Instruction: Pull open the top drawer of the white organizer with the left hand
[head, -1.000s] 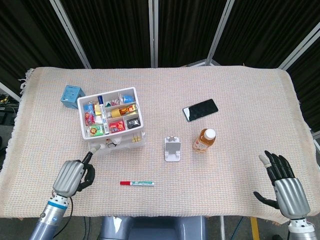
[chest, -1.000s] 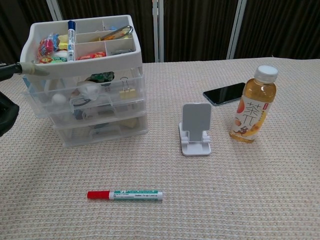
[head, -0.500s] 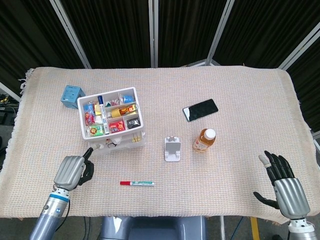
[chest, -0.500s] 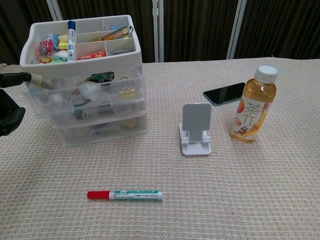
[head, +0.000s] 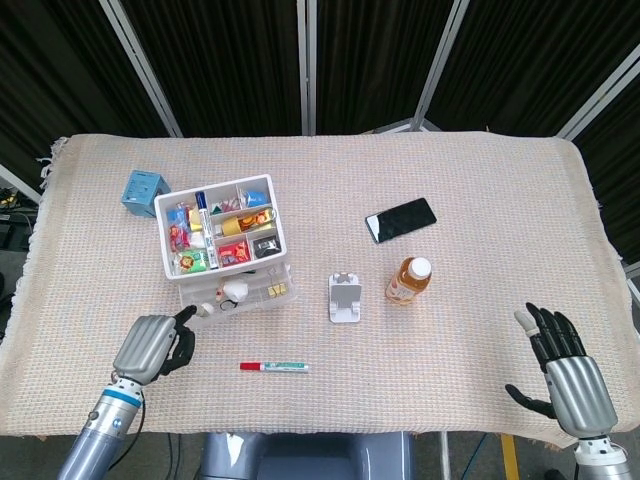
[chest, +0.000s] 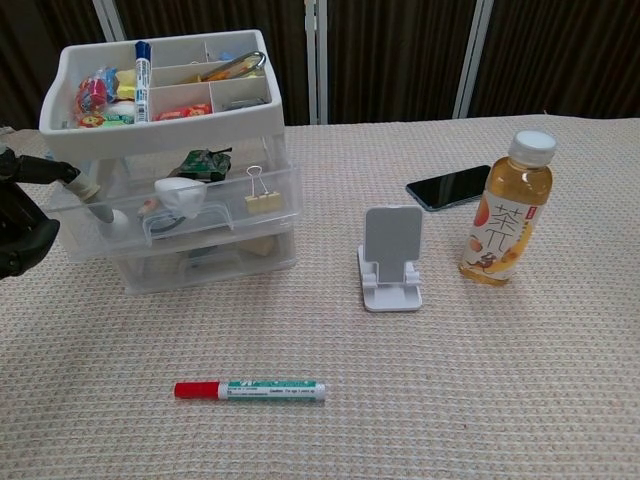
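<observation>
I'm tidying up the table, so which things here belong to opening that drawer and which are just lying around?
In the job: white organizer, its top drawer, left hand.

Lying about: marker, phone stand, tea bottle, phone, blue box, right hand.

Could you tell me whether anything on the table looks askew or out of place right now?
Only the organizer: its top drawer juts forward past the tray above, with the left hand at its left corner. That fits the pull under way. The marker, phone and bottle look undisturbed.
</observation>
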